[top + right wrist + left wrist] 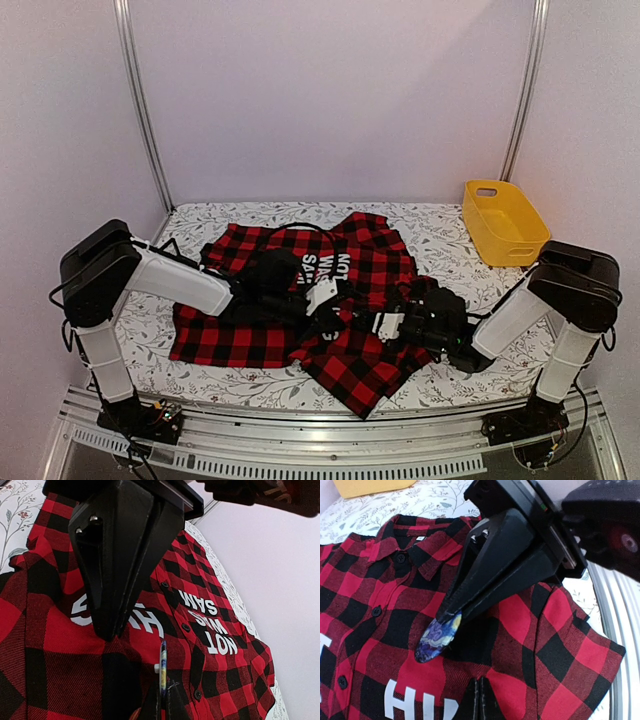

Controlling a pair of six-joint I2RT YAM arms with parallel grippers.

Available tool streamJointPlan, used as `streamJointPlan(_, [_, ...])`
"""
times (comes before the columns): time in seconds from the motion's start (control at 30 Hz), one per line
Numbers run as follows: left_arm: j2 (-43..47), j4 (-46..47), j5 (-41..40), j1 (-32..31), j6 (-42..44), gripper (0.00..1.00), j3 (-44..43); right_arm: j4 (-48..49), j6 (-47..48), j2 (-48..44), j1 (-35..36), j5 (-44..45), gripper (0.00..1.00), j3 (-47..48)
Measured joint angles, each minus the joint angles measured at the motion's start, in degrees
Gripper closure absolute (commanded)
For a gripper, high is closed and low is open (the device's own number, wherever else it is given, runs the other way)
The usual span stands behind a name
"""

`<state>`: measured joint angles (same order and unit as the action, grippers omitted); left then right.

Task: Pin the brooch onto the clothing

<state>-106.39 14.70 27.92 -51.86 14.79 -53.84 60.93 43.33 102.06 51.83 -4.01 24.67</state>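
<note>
The clothing (250, 340), a red-and-black checked shirt with white letters, lies spread on the table, a sleeve at the front. Both arms meet over its middle. My right gripper (162, 703) is shut on the brooch (162, 666), seen edge-on there with a small white back piece. In the left wrist view the brooch (436, 639) shows as a blue swirled oval at the tips of the right gripper (451, 616), close over the cloth. My left gripper (481, 698) is shut on a raised fold of the shirt (520, 620), just beside the brooch.
A yellow bin (505, 220) stands at the back right of the flower-patterned table (450, 240). The shirt's collar (402, 530) lies right of the brooch and the button row behind it. Metal posts (140, 100) rise at the back corners.
</note>
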Motion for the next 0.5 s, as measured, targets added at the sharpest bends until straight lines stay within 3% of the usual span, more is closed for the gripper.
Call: streamJointPlan(0.5, [0.0,0.0,-0.1,0.0,0.0,1.00,0.0,0.4,2.8,0.5,2.3,0.7,1.00,-0.7])
